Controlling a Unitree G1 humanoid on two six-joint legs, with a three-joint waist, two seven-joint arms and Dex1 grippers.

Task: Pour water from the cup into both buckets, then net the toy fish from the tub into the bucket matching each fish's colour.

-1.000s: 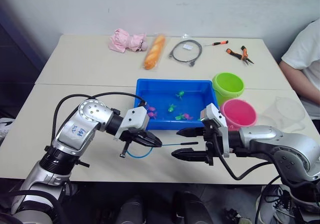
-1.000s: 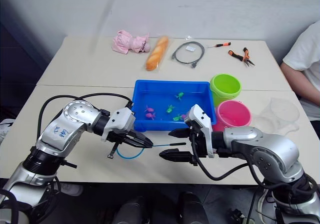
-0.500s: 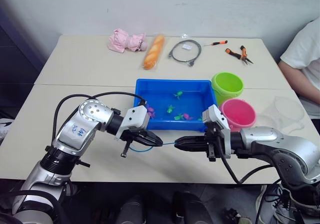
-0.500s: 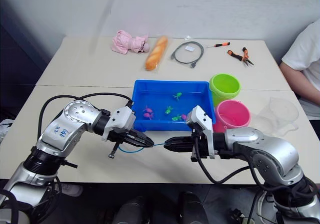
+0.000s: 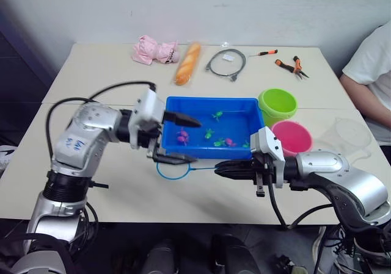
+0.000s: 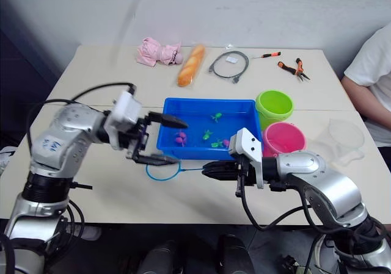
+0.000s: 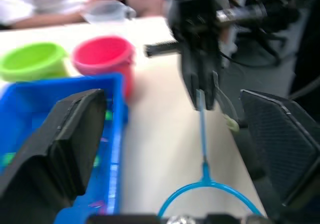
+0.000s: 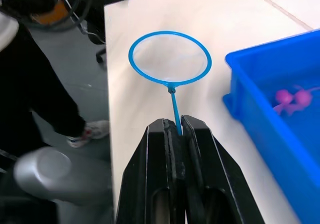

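I'm holding the net by its thin handle with my right gripper, whose two fingers are pressed together on the shaft, so the hoop is sticking out over the table just in front of the tub. I reckon that grip is keeping the ring level and free, ready to swing over the blue rim into the water. My left gripper is hanging with its fingers spread wide, one over the tub's near corner and one just above the hoop, gripping nothing; I judge it is leaving the handle to the other arm.

The tub is sitting mid-table with the toy fish lying in it. I'm counting about six: roughly three magenta and three green, though a couple are too small to be sure of. Two buckets are standing just beside the tub's right end, the green bucket behind and the pink bucket nearer me, close enough for a short carry. One cup is resting further right, near a person's arm. Along the far edge I'm seeing one pink cloth toy, one bread loaf, one coiled cable, one screwdriver and one pair of pliers
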